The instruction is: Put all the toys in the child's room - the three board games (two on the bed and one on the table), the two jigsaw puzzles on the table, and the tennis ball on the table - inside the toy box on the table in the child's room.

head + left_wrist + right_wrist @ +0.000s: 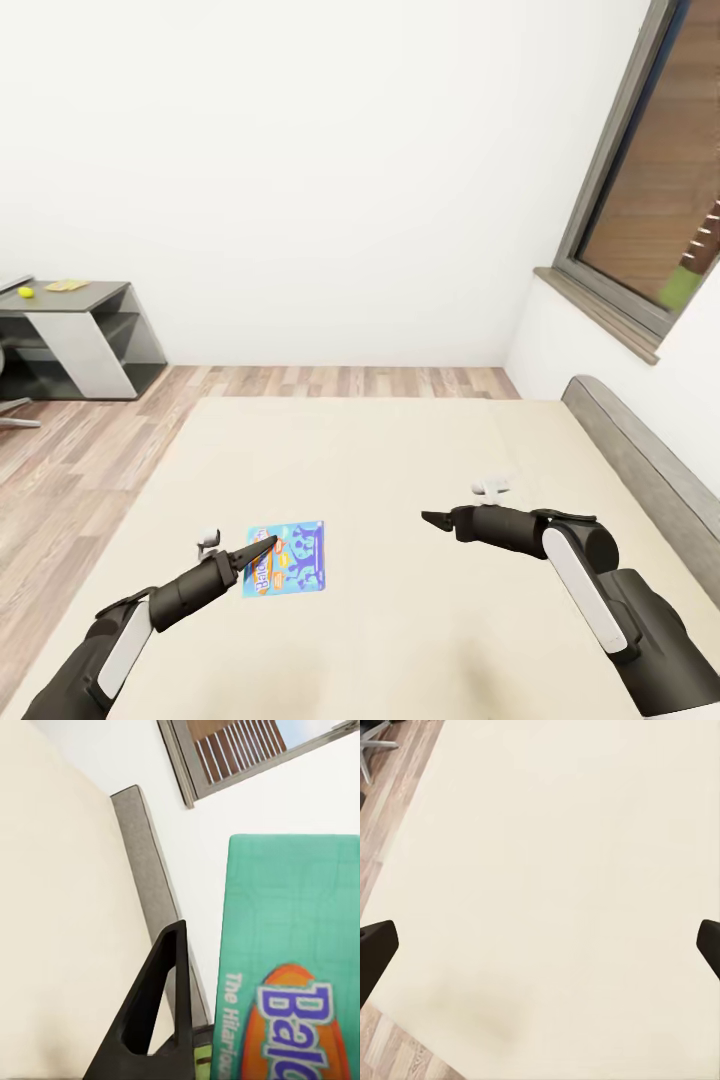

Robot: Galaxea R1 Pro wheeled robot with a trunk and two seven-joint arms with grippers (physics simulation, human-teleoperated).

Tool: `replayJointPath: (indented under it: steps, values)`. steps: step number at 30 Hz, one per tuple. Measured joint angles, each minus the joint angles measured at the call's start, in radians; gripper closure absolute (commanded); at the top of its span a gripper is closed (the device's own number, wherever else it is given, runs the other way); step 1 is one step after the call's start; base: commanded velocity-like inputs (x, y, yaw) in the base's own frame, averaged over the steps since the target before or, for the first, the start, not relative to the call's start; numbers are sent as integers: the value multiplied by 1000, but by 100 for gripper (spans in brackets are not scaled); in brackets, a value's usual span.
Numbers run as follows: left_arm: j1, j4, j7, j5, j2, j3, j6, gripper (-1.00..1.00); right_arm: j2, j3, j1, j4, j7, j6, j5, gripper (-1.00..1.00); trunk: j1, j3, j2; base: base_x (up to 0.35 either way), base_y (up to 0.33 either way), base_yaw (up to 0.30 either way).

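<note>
Bed point(400, 470); board game point(287, 558) touching left claw point(262, 545).

a bedroom at home: wide bed point(400, 480), window point(650, 190), wooden floor point(90, 440).

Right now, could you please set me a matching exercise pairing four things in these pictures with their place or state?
Things:
1. tennis ball
2. blue board game
3. right gripper
4. window

Place or state:
A. held above the bed, by the left gripper
B. jaws wide apart, above bare bedding
C. on the grey table at the far left
D. set in the wall on the right

Pairs: 1-C, 2-A, 3-B, 4-D
</note>
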Motion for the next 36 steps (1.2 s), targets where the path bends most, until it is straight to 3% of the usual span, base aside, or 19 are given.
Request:
replayJointPath:
  steps: [36]
  values:
    - [0,1,6,-1,-1,-2,1,100,0,-14,0,1,0,0,0,-100,0,0,0,0,22,-13]
